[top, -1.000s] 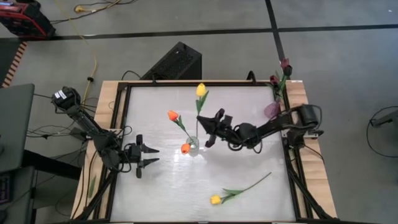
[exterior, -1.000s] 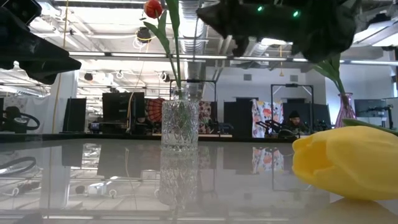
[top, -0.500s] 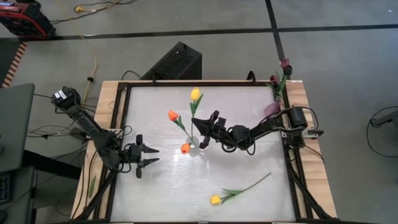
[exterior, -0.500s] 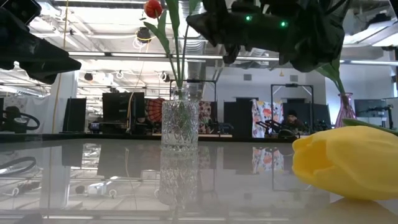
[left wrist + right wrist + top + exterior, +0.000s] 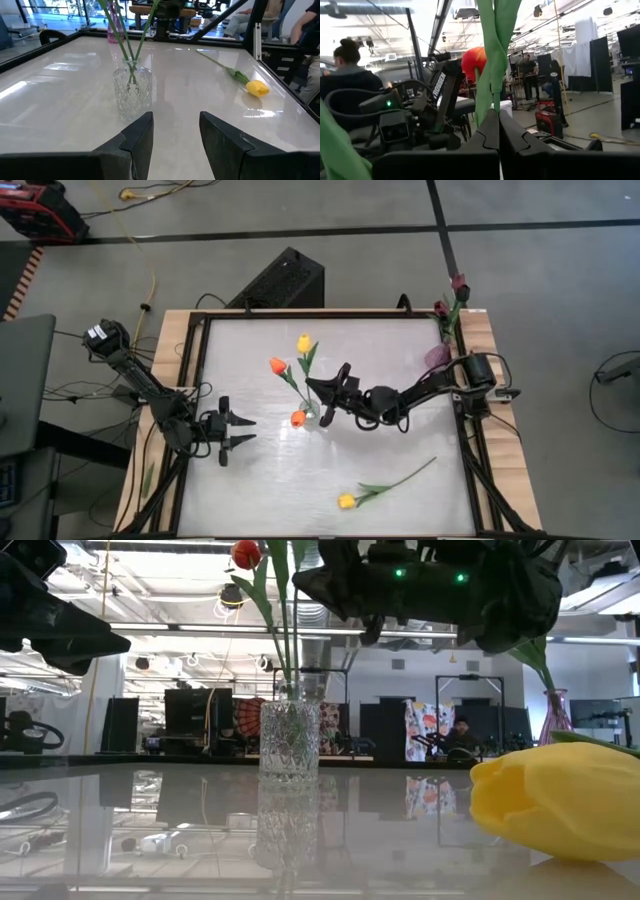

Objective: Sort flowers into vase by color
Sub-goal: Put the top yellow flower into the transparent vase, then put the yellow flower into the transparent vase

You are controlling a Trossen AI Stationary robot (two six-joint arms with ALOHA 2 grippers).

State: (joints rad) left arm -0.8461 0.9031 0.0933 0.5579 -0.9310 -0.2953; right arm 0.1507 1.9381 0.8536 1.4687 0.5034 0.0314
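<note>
A clear cut-glass vase (image 5: pixel 311 412) (image 5: pixel 290 740) (image 5: pixel 131 92) stands mid-table with two orange tulips (image 5: pixel 278 365) (image 5: pixel 297 418) in it. My right gripper (image 5: pixel 322 391) (image 5: pixel 496 112) is just right of the vase, shut on a yellow tulip (image 5: pixel 304 342) whose stem runs down into the vase mouth. A second yellow tulip (image 5: pixel 346 501) (image 5: pixel 555 800) (image 5: pixel 257 88) lies flat near the near edge. Maroon tulips (image 5: pixel 458 283) stand in a pink vase (image 5: pixel 437 357) at the far right corner. My left gripper (image 5: pixel 240 432) (image 5: pixel 175 122) waits open at the table's left. My right gripper pinches the yellow tulip's green stem and leaf (image 5: pixel 492 95) between its two fingers, around the stem's middle, well above the vase. The fingers come level from the table's right, lying across the stem. The tulip stands nearly upright, head tipped toward the far left, its lower end in the vase.
A black frame rims the white table (image 5: pixel 400 440). The pink vase (image 5: pixel 555 720) sits close to the right arm's base. A black box (image 5: pixel 280 280) lies beyond the far edge. People sit in the room behind.
My right gripper has moved toward the table's left and slightly nearer, up to the clear vase, staying shut on the yellow tulip. The tulip's head has come left and nearer with it, and its stem now stands in the vase beside the orange tulips' stems.
</note>
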